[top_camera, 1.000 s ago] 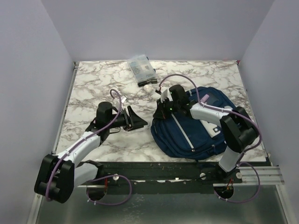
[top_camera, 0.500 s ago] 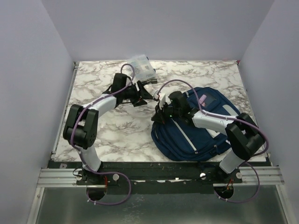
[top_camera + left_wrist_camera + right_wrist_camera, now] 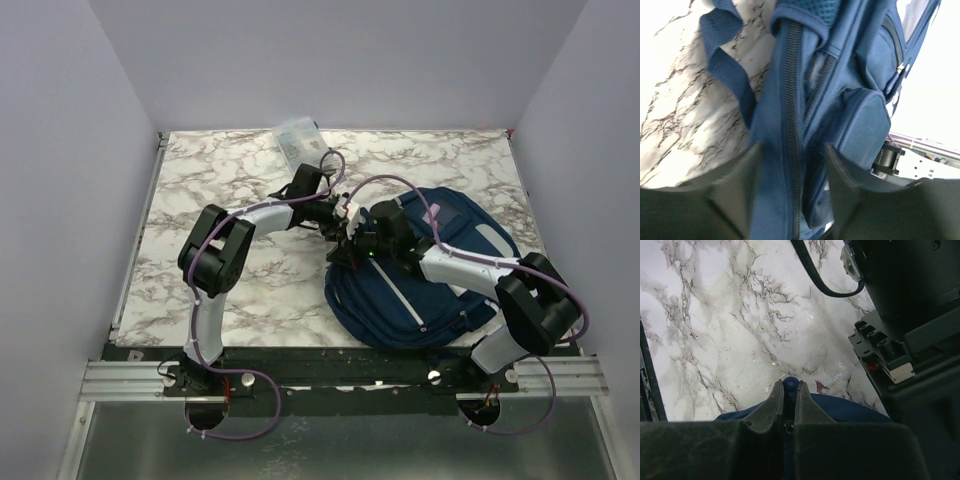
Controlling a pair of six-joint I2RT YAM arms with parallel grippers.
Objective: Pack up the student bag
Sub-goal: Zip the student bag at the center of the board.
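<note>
Student bag (image 3: 430, 285) lies flat at about 4 o'clock on the marble table (image 3: 200, 190), reaching to the near edge. Your right gripper (image 3: 788, 390) is pinched tight on a fold of blue fabric at the bag's 10 o'clock corner. Your left gripper (image 3: 792, 148) is at that same corner with its jaws apart, astride the bag's zipper band (image 3: 790, 100); can't tell if the fingers (image 3: 740, 200) press it. Carry loop (image 3: 725, 75) hangs onto the marble at 10 o'clock in the left wrist view. Both wrists crowd the corner: the left arm's black body (image 3: 910, 290) and cable (image 3: 815, 275) fill 2 o'clock of your right wrist view. Clear pouch (image 3: 298, 140) sits at 12 o'clock by the back wall, just beyond the left forearm.
</note>
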